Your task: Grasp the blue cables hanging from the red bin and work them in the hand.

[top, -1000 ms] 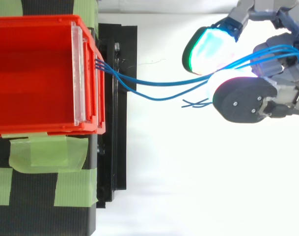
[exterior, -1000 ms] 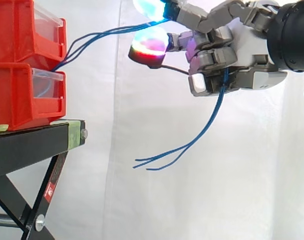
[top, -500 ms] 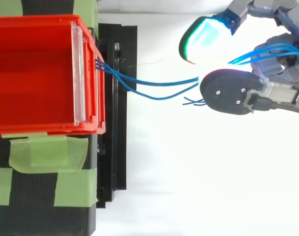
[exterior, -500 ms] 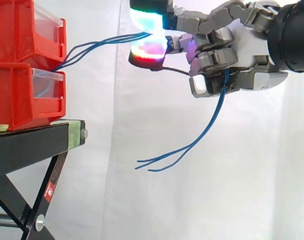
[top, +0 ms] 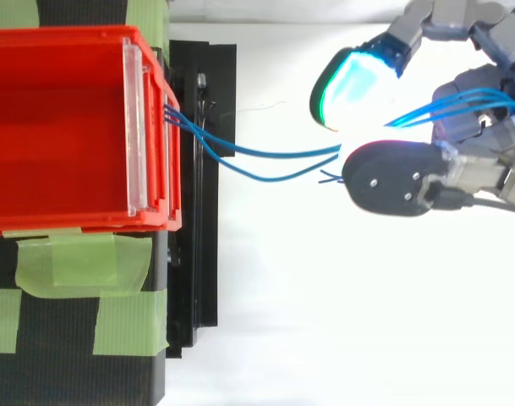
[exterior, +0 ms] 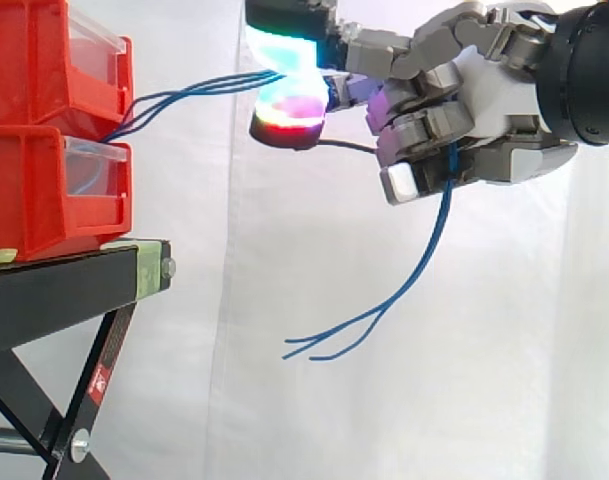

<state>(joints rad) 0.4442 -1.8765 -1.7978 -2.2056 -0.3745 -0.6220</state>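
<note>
Side view looks level across the red bins (exterior: 34, 190), close in. Top view looks straight down; both share the bins' front, blue cables (top: 282, 156) and robot hand (exterior: 494, 100).

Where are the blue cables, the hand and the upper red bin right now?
blue cables (top: 274, 156): top view, on the upper strand stretched between bin and fingertips.
hand (exterior: 499, 105): side view, on the white palm, fingers curled round the cables.
upper red bin (exterior: 29, 60): side view, on its side wall.
</note>
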